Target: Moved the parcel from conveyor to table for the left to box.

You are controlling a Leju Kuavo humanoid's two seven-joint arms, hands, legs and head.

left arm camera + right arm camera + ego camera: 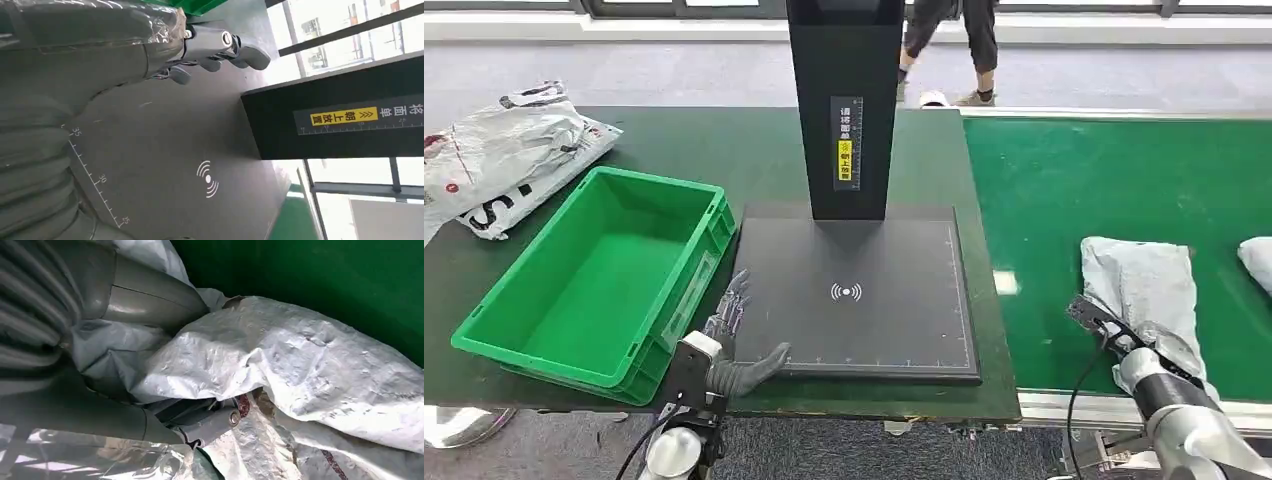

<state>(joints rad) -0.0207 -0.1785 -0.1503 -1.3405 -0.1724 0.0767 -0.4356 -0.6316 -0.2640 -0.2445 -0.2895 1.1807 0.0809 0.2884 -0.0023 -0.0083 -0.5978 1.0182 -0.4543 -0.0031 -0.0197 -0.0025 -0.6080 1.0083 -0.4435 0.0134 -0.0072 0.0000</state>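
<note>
A grey plastic parcel (pixel 1139 275) lies on the green conveyor (pixel 1114 180) at the right. My right hand (pixel 1169 352) is at its near end, partly covered by the wrinkled film. In the right wrist view the thumb (pixel 150 295) presses on a fold of the parcel (pixel 300 360) and a finger (pixel 210 422) shows tucked under it, so the hand grips the parcel. My left hand (pixel 739 350) rests open at the near left corner of the black scanner plate (pixel 864 300), fingers (pixel 225 47) spread and holding nothing.
A green box (pixel 686 300) stands left of the plate on the dark table. White parcels (pixel 504 150) lie at the far left. The black post (pixel 844 110) rises behind the plate. Another parcel (pixel 1259 260) sits at the conveyor's right edge. A person (pixel 949 50) stands behind.
</note>
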